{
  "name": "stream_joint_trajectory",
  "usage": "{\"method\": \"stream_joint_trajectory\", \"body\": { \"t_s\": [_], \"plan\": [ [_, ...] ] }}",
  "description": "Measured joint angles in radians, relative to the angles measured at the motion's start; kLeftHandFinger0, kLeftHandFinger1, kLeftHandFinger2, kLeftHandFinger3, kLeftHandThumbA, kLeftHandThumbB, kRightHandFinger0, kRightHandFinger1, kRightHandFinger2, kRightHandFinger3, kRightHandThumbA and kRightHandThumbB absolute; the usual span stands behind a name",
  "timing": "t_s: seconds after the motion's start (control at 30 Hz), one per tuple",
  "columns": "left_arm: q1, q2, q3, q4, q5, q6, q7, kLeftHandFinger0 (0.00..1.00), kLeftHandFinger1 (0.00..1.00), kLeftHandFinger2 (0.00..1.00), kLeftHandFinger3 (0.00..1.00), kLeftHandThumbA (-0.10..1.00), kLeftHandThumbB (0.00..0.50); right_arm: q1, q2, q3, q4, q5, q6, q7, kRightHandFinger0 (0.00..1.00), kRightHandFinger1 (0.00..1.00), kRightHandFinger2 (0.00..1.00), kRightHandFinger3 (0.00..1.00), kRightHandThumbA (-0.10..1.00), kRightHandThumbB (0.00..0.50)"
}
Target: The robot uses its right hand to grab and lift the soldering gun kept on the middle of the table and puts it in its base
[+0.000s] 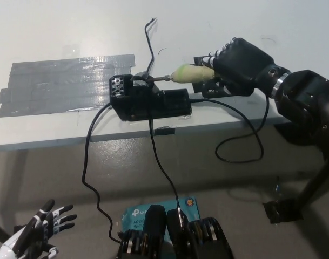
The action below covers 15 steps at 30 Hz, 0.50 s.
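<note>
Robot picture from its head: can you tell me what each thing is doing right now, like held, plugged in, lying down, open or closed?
Soldering gun: held level, metal tip at the base's holder.
Right hand: shut on the gun's pale handle.
Base: sitting on the table, cables attached.
Left hand: open, resting low at lower left, holding nothing.
Grey tape patch: stuck flat on the table.
Black cables: hanging loose over the table edge.

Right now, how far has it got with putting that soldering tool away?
Picking up looks done: the black right hand is shut on the soldering gun, which is off the table. In hand: its metal tip points into the holder on the black base. Left: seating it fully and letting go. The white left hand rests open, low at the left.
</note>
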Motion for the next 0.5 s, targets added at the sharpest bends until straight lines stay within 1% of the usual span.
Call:
{"method": "stream_joint_trajectory", "body": {
  "t_s": [0.03, 0.07, 0.1, 0.13, 0.17, 0.2, 0.23, 0.27, 0.3, 0.37, 0.4, 0.43, 0.47, 0.5],
  "plan": [
    [0.0, 0.0, -0.001, -0.001, 0.0, 0.0, 0.0, 1.0, 1.0, 1.0, 1.0, 1.0, 0.281, 0.0, 0.0, 0.003, 0.001, -0.003, -0.002, -0.007, 0.0, 0.1, 0.55, 0.27, -0.1, 0.107],
    [0.0, 0.0, -0.003, -0.001, 0.0, 0.0, 0.0, 1.0, 1.0, 1.0, 1.0, 1.0, 0.281, 0.0, 0.0, 0.007, 0.001, -0.007, -0.003, -0.012, 0.0, 0.1, 0.55, 0.28, -0.1, 0.108],
    [0.0, 0.0, -0.005, -0.001, 0.0, 0.001, 0.0, 1.0, 1.0, 1.0, 1.0, 1.0, 0.267, 0.0, 0.0, 0.01, 0.001, -0.009, -0.004, -0.016, 0.0, 0.07, 0.51, 0.32, -0.1, 0.202],
    [0.0, 0.0, -0.006, -0.001, 0.0, 0.001, 0.0, 1.0, 1.0, 1.0, 1.0, 1.0, 0.267, 0.0, 0.0, 0.015, 0.001, -0.015, -0.006, -0.022, 0.0, 0.05, 0.5, 0.32, -0.1, 0.209],
    [0.0, 0.0, -0.007, -0.003, 0.0, 0.001, 0.0, 1.0, 1.0, 1.0, 1.0, 1.0, 0.28, -0.002, 0.0, 0.029, 0.003, -0.024, -0.011, -0.034, 0.0, 0.05, 0.5, 0.32, -0.1, 0.231],
    [-0.001, 0.0, -0.008, -0.006, 0.0, 0.001, 0.0, 1.0, 1.0, 1.0, 1.0, 1.0, 0.281, -0.003, 0.0, 0.038, 0.005, -0.032, -0.013, -0.041, 0.0, 0.03, 0.48, 0.32, -0.1, 0.233],
    [-0.001, 0.0, -0.009, -0.008, 0.0, 0.001, 0.0, 1.0, 1.0, 1.0, 1.0, 1.0, 0.27, -0.005, 0.0, 0.043, 0.005, -0.037, -0.014, -0.048, 0.0, 0.01, 0.46, 0.33, -0.1, 0.23],
    [-0.001, 0.0, -0.011, -0.009, 0.001, 0.002, 0.0, 1.0, 1.0, 1.0, 1.0, 1.0, 0.236, -0.01, 0.001, 0.052, 0.012, -0.044, -0.015, -0.057, 0.0, 0.01, 0.46, 0.37, -0.09, 0.189],
    [-0.001, 0.0, -0.011, -0.01, 0.0, 0.002, 0.0, 1.0, 1.0, 1.0, 1.0, 1.0, 0.233, -0.016, 0.001, 0.059, 0.019, -0.048, -0.015, -0.063, 0.0, 0.01, 0.46, 0.37, -0.09, 0.187],
    [-0.002, 0.0, -0.012, -0.011, 0.0, 0.004, 0.0, 1.0, 1.0, 1.0, 1.0, 1.0, 0.222, -0.026, 0.002, 0.069, 0.026, -0.054, -0.014, -0.069, 0.0, 0.01, 0.45, 0.41, -0.07, 0.182],
    [-0.002, 0.0, -0.012, -0.012, 0.0, 0.005, 0.0, 1.0, 1.0, 1.0, 1.0, 1.0, 0.223, -0.033, 0.003, 0.075, 0.032, -0.057, -0.014, -0.07, 0.0, 0.0, 0.39, 0.45, 0.0, 0.167],
    [-0.002, 0.0, -0.012, -0.014, 0.0, 0.006, 0.0, 1.0, 1.0, 1.0, 1.0, 1.0, 0.222, -0.04, 0.005, 0.081, 0.041, -0.06, -0.014, -0.073, 0.0, 0.0, 0.37, 0.46, 0.02, 0.163],
    [-0.002, 0.0, -0.012, -0.017, 0.0, 0.007, 0.0, 1.0, 1.0, 1.0, 1.0, 1.0, 0.238, -0.049, 0.008, 0.088, 0.053, -0.064, -0.014, -0.076, 0.0, 0.0, 0.3, 0.4, -0.02, 0.217],
    [-0.002, 0.0, -0.012, -0.021, 0.0, 0.008, 0.0, 1.0, 1.0, 1.0, 1.0, 1.0, 0.235, -0.058, 0.01, 0.098, 0.064, -0.071, -0.016, -0.087, 0.0, 0.0, 0.28, 0.43, -0.04, 0.222]
  ]
}}
